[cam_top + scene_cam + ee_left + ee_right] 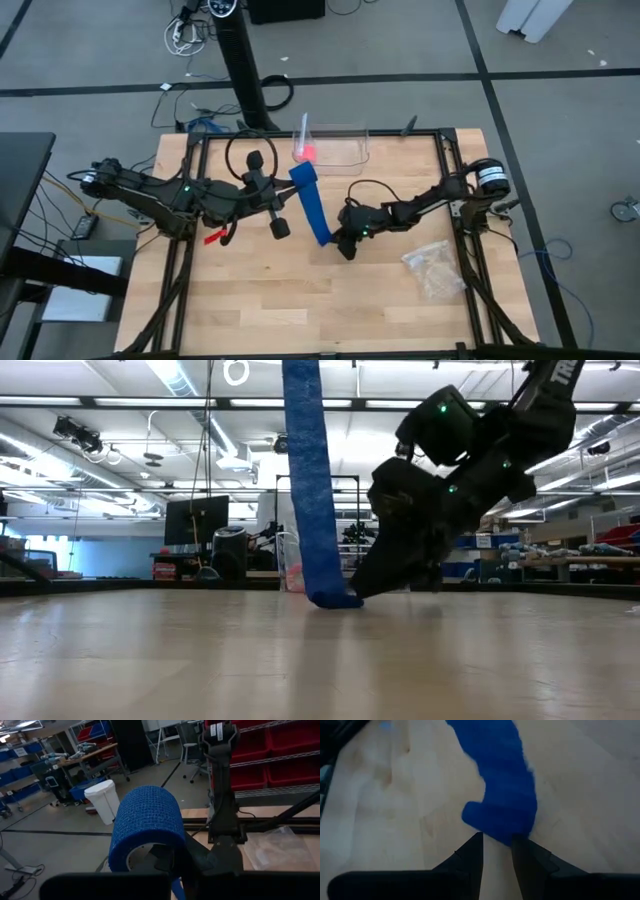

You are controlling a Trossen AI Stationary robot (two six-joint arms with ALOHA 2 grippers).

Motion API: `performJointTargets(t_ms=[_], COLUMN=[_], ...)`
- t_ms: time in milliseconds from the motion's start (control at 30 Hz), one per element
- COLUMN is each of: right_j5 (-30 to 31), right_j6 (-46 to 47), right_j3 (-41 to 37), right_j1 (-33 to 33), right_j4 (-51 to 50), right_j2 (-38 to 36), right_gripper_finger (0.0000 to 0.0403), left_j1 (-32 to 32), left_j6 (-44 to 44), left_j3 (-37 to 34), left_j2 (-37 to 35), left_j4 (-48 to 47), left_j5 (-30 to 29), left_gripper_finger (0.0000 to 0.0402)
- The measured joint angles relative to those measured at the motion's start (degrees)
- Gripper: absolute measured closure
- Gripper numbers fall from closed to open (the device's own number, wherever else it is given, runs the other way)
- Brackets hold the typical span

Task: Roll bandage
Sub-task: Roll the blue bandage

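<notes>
The bandage (312, 205) is stretched out as a long bright blue strip running from up in the air down to the wooden table (250, 300). Its upper end is wound into a small roll, and that roll sits clamped in the left gripper (296, 178), which is raised over the middle of the table; from the left wrist view the blue roll (147, 827) fills the space right in front of the dark fingers, which are closed tight on it. From there the strip slants down toward the near side of the table, and in the low view it hangs as a tall blue band (312, 490) whose bottom end folds onto the wood. The right gripper (340, 240) is down at that lower end, tilted steeply with its tips at the table surface. In the right wrist view its two fingers (472, 855) stand a little apart, just at the edge of the crumpled blue end (505, 815); whether they actually pinch the fabric I cannot tell from here. At the far edge of the table stands a clear plastic container (335, 148) with a small pink object (308, 153) in it. A clear plastic bag (432, 268) lies on the wood off to the right, near the right arm's base.
</notes>
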Motion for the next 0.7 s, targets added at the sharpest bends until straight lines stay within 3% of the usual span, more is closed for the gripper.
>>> performJointTargets(t_ms=[700], right_j5=[2.8], right_j6=[0.1], right_j3=[0.1], right_j1=[-1.5], right_j4=[3.0], right_j2=[1.0], right_gripper_finger=[0.0299], left_j1=[0.0], left_j6=[-0.1], left_j3=[0.0], left_j2=[0.0], left_j4=[-0.3], left_j5=[0.1], left_gripper_finger=[0.0383])
